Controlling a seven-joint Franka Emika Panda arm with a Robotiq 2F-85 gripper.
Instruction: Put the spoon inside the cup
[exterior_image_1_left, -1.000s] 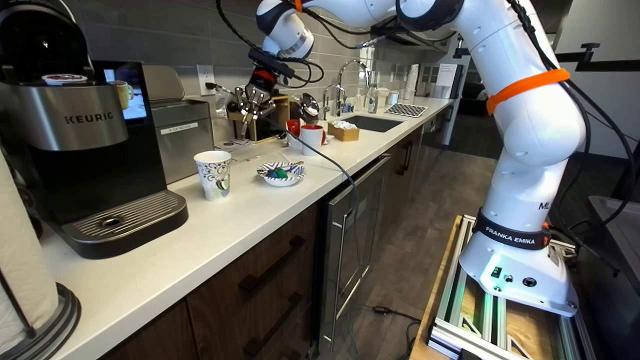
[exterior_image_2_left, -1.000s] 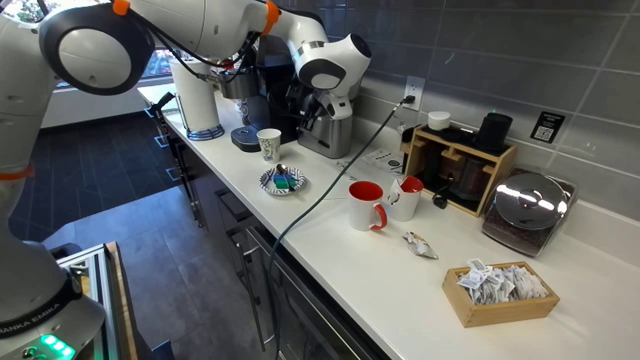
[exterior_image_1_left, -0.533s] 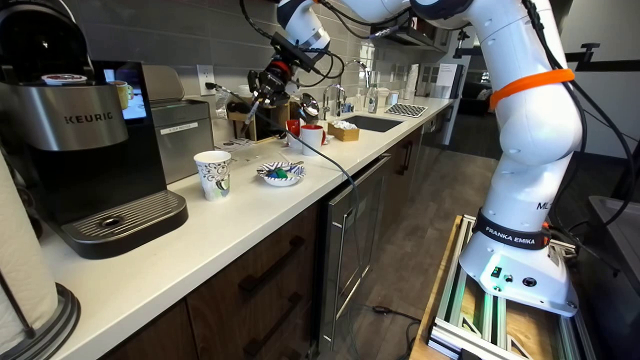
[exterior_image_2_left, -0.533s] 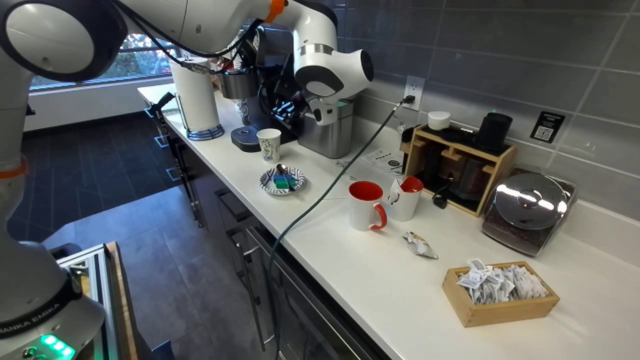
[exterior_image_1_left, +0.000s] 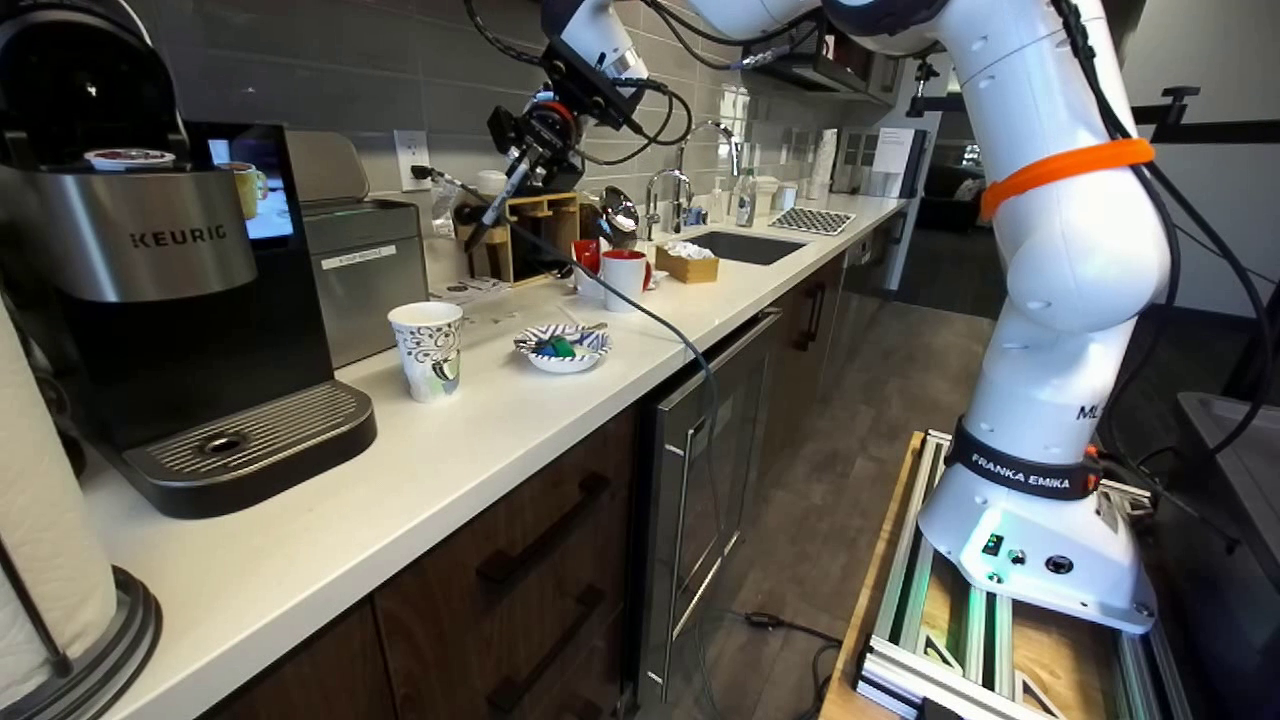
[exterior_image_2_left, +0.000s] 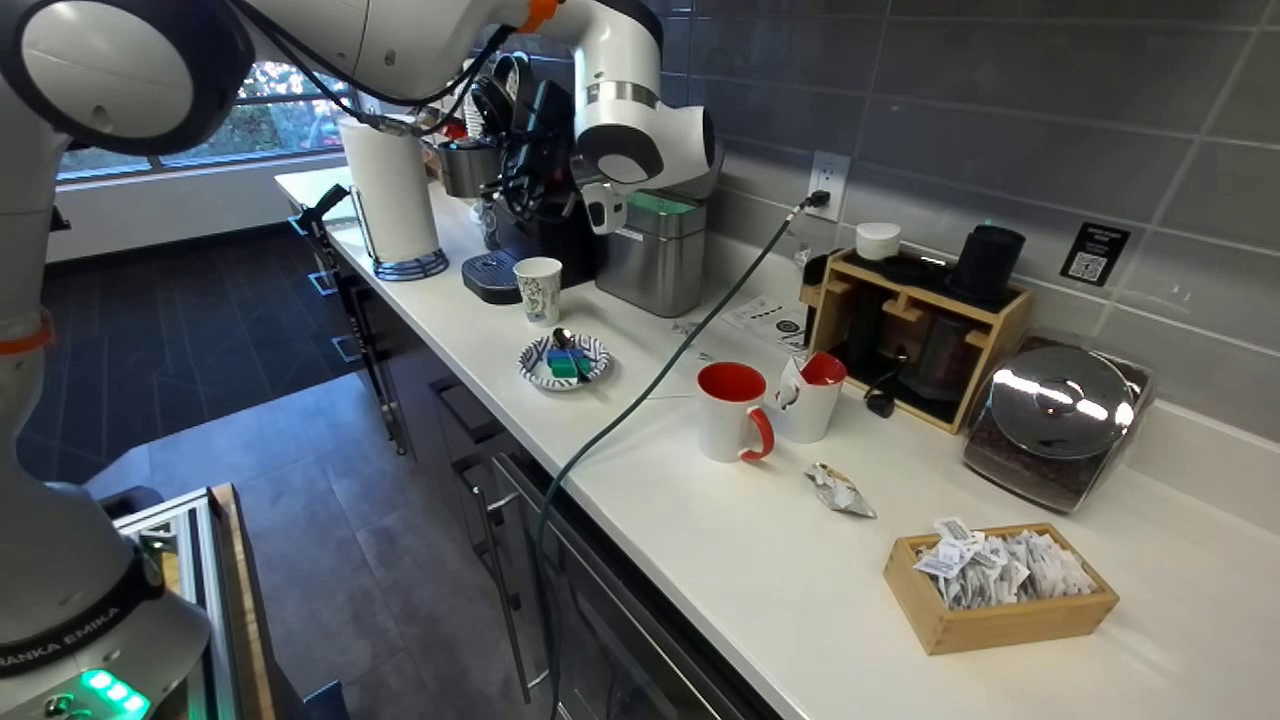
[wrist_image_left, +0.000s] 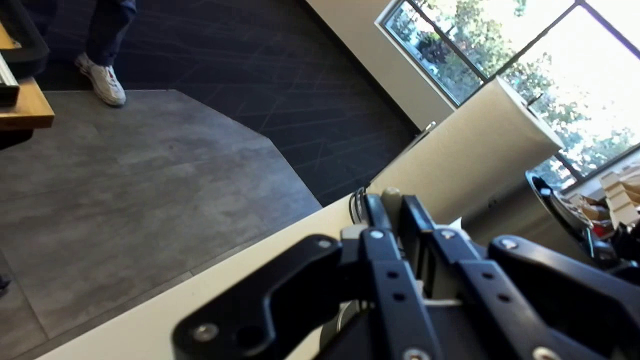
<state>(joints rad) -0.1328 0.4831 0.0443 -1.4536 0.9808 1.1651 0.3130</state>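
Finding the metal spoon inside the zigzag-patterned paper bowl in both exterior views, among blue and green pieces too small to name. Seeing the scroll-patterned paper cup upright near the bowl, with the Keurig coffee maker farther off on that side and a red-handled mug on the opposite side. Noting the gripper higher than the bowl and well apart from it, with fingertips close together in the wrist view and a pale rounded shape showing between; cannot tell whether pinching it.

Grey tiled wall, brown drawers, grey floor; bright window, apparently with foliage beyond
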